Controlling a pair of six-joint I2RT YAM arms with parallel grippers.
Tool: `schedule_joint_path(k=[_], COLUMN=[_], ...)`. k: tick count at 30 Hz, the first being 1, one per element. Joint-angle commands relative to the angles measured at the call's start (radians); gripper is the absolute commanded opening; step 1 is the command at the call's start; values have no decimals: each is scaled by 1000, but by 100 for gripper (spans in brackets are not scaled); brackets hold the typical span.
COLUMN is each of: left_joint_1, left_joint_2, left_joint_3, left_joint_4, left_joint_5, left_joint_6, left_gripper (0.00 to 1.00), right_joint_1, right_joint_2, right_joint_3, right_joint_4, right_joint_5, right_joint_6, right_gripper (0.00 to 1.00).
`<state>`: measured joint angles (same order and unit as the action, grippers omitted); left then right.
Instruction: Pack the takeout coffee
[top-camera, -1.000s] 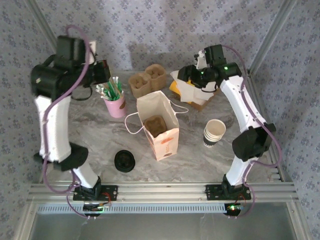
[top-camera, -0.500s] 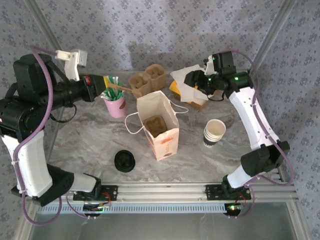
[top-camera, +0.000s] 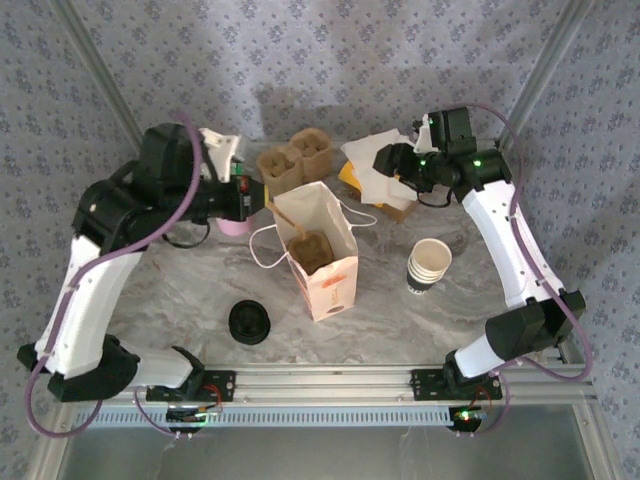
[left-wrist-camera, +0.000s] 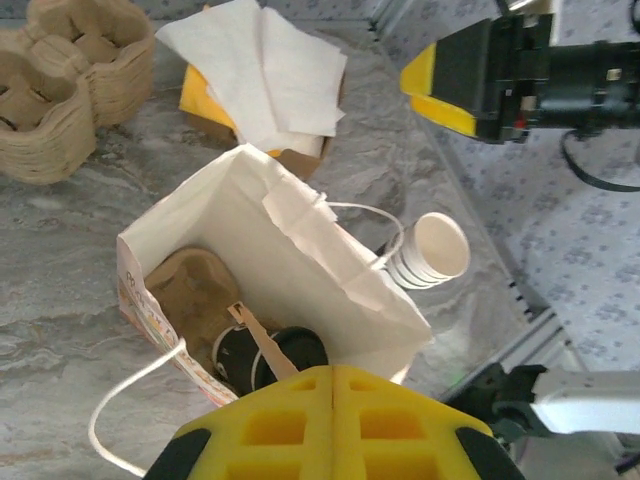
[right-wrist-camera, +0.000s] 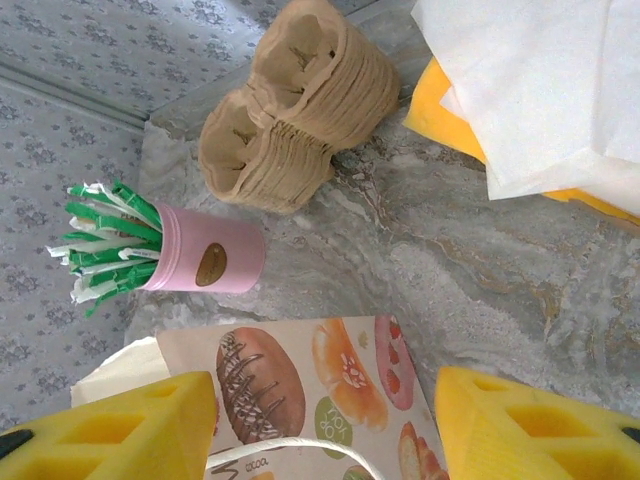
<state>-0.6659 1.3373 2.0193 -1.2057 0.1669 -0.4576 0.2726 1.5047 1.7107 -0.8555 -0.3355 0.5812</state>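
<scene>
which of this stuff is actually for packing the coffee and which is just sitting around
For the job: lidded coffee cup, paper bag holding it, cardboard carrier inside, wooden stirrer.

Lying about: stack of paper cups, stack of black lids, pile of empty carriers, pink cup of wrapped sticks, napkins.

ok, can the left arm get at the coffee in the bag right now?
Likely yes: the bag stands open below the left gripper, with the coffee exposed. But the jaws are shut on a stirrer.
</scene>
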Motion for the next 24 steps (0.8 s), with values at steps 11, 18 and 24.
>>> schedule_joint_path(k=[11,18,24], left_joint_1=[-89,-110,-109], left_joint_2=[168,276,319], left_joint_3=[117,161,102], left_joint_4=[18,-23,-11], left_joint_5=[-300,-367,-404], left_joint_6=[6,29,24], left_gripper=[0,0,0], right_joint_1=[-49,-98,-100], right_joint_2=[14,100,237], right_joint_3=[-15,25,148], right_joint_4=[-35,-56,-125], right_joint_5=[28,42,84], right_joint_6=[-33,-71,-164], right_gripper=[64,65,71])
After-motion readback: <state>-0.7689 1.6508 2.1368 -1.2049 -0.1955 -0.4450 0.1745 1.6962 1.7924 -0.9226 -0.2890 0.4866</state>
